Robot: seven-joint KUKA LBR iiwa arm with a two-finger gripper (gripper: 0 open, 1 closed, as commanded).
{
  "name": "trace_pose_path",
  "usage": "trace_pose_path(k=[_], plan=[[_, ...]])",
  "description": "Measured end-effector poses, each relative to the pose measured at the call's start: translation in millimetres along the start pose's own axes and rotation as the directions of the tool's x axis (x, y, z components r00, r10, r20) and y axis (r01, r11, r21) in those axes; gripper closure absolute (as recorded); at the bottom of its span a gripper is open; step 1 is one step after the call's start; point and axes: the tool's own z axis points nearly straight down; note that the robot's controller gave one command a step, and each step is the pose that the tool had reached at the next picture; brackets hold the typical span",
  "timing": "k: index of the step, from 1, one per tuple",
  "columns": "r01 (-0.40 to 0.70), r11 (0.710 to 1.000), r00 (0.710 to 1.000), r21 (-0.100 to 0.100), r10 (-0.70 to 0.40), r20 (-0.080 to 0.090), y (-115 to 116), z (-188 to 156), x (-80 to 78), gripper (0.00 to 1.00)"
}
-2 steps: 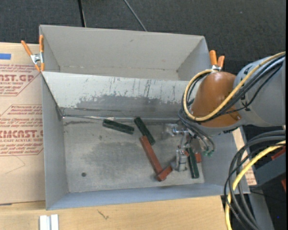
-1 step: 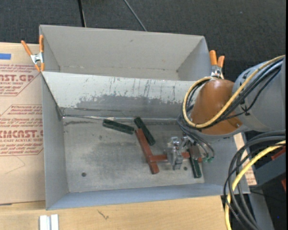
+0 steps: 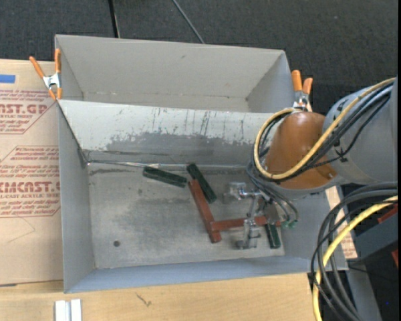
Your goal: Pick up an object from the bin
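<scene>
Bin (image 3: 73, 199): grey metal with a scuffed floor; the few things in it lie in the middle and right of the floor.
Gripper (image 3: 251, 221): low near the front right corner, beneath the arm's orange cover (image 3: 294, 149), over the short leg of the L-piece (image 3: 204, 209).
Grip: cannot tell whether open or closed.
L-piece: red-brown, flat on the floor; the long leg runs up-left towards the back wall, the short leg runs right and ends at the gripper.
Left stick (image 3: 164, 176): dark green, near the back wall, apart from the L-piece.
Right stick (image 3: 202, 182): dark green, touching the L-piece's upper end.
Green bit (image 3: 274, 236): 1 small piece just right of the gripper.
</scene>
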Motion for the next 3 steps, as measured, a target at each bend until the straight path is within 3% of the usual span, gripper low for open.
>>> trace_pose_path(k=[1, 2, 3], plan=[[0.0, 1.0, 1.0, 0.0, 0.0, 0.0, 0, 0, 0.1, 1.0], [0.0, 1.0, 1.0, 0.0, 0.0, 0.0, 0, 0, 0.1, 1.0], [0.028, 1.0, 1.0, 0.001, -0.028, 0.004, 16, -162, 3.3, 1.0]])
